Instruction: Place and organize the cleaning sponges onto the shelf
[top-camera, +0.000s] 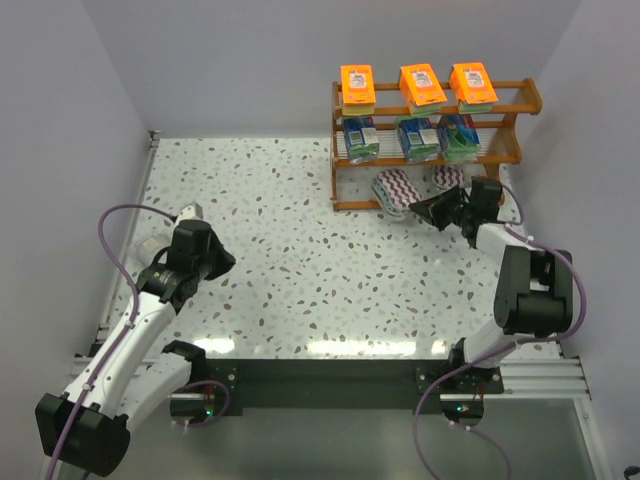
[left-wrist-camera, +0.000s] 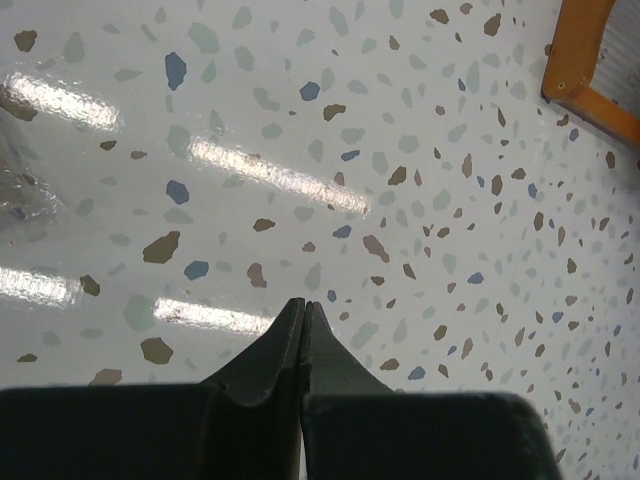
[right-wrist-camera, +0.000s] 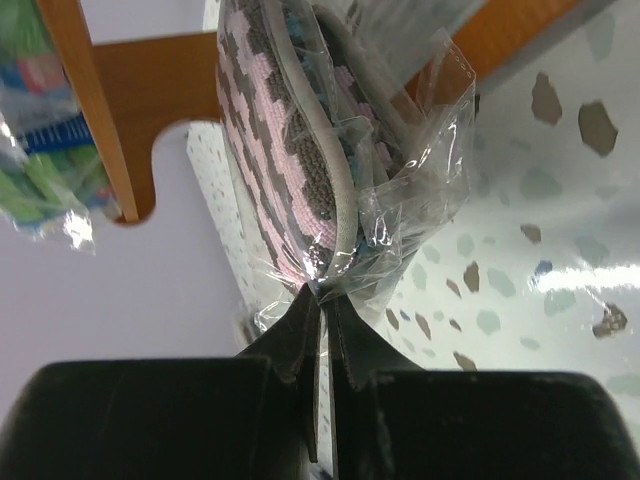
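My right fingers (right-wrist-camera: 300, 325) are pressed shut on the crimped plastic edge of a zigzag pack (right-wrist-camera: 290, 150). In the right wrist view the clear bag rises toward 12 o'clock from the tips, with the purple-and-white pad edge-on inside it. The top of the bag runs out of the picture. Behind it is the shelf (right-wrist-camera: 150, 90), whose wooden side panel crosses from 10 to 1 o'clock. A blurred blue-green pack (right-wrist-camera: 40, 160) shows at 9 o'clock.

From above, the right fingers (top-camera: 432, 210) point toward 9 o'clock at the shelf's (top-camera: 525, 98) lowest tier. The held pack (top-camera: 450, 178) sits just at that tier's left half, but I cannot tell whether it rests on the rail. Another zigzag pack (top-camera: 398, 190) lies on the same tier at its right. I cannot make out a third from here.

Three orange packs (top-camera: 422, 87) line the top tier and three blue-green packs (top-camera: 418, 140) line the middle one.

My left fingers (left-wrist-camera: 292, 330) are closed tip to tip with nothing between them, hanging over bare speckled tabletop (left-wrist-camera: 350, 150). A corner of the shelf foot (left-wrist-camera: 585, 60) shows at 1 o'clock. A crinkled glare at 9 o'clock is too faint to identify.

In the overhead view the left fingers (top-camera: 230, 259) are at the tabletop's 9 o'clock side, well apart from the shelf, aimed toward 3 o'clock.
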